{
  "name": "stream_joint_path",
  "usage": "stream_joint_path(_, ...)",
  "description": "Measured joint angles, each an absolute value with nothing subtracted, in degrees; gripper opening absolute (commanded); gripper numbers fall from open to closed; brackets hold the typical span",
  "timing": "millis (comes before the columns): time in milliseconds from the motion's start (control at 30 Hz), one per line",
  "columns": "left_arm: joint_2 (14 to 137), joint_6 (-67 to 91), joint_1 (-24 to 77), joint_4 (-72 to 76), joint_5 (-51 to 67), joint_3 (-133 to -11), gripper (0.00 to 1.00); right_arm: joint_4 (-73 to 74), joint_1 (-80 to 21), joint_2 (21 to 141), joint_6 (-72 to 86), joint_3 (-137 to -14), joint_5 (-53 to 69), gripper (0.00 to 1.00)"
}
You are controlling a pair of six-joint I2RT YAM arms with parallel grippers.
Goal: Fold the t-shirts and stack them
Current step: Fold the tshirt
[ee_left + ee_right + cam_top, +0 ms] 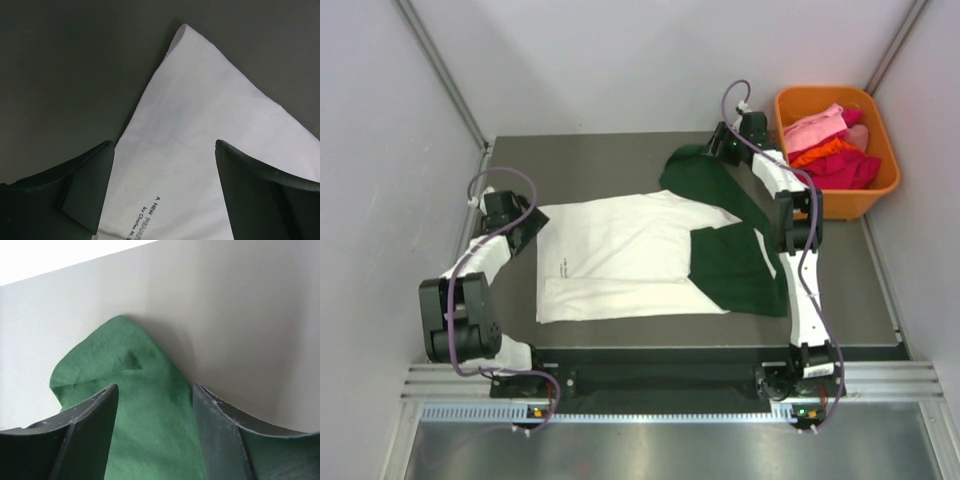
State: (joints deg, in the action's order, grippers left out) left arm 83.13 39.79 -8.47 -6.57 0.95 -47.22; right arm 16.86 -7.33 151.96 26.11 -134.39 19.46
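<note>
— On the worktop [610, 165], where does the shirt lie?

— I see the cream-white t-shirt [620, 260] spread flat across the middle, reaching toward the left edge. Its dark green sleeves are on the right side. The near one lies folded over the right end of the shirt, and the other runs up toward the far edge, right of the middle.

— And your left gripper?

— My left gripper [164, 144] sits at the far left corner of the white shirt with its jaws spread wide, grasping nothing. In the left wrist view that pointed corner of cloth lies flat on the dark surface below the gap. A line of black lettering [142, 220] is printed near the bottom of that view.

— The right one?

— My right gripper [155, 386] is at the end of the shirt's far green sleeve. The cloth rises in a peak between the two fingers, its stitched hem showing, with the pale wall [240, 315] behind it. The fingers stand on either side of the fold, not yet pinching it.

— Anything else nearby?

— An orange basket [850, 203] stands by the far right corner, just beside my right arm, with pink and red clothes [845, 168] bundled inside.
</note>
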Motion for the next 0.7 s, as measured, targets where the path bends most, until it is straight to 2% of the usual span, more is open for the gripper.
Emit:
stream_joint_path(100,86.91,38.72,-8.47,-7.27,-0.95,-49.45,0.86,15.57,-7.33,152.77,27.05,-134.39,20.91,0.59)
stream_joint_path(167,88.64,38.39,-8.47,-7.53,-1.45,-50.76,0.86,15.35,-7.33,152.86,27.57,-134.39,21.67,0.50)
stream_joint_path(200,89.23,38.30,-8.49,-7.46,-1.54,-51.18,0.86,15.27,-7.33,152.90,27.90,-134.39,22.04,0.45)
stream_joint_path(233,89.56,38.22,-8.47,-7.38,-1.56,-51.40,0.86,15.00,-7.33,153.05,28.25,-134.39,22.55,0.32)
stream_joint_path(300,90.35,38.06,-8.47,-7.16,-1.54,-51.68,0.86,14.39,-7.31,153.42,29.04,-134.39,23.24,0.20)
stream_joint_path(333,90.85,37.98,-8.47,-7.03,-1.50,-51.83,0.85,14.37,-7.27,153.47,29.41,-134.39,23.42,0.10)
stream_joint_path(400,92.40,37.76,-8.51,-6.96,-1.39,-52.38,0.84,14.28,-6.92,153.53,30.04,-134.39,23.83,0.01)
stream_joint_path(700,100.03,36.88,-8.82,-7.09,0.14,-57.47,0.79,11.35,-3.90,153.27,32.12,-130.74,24.62,0.00)
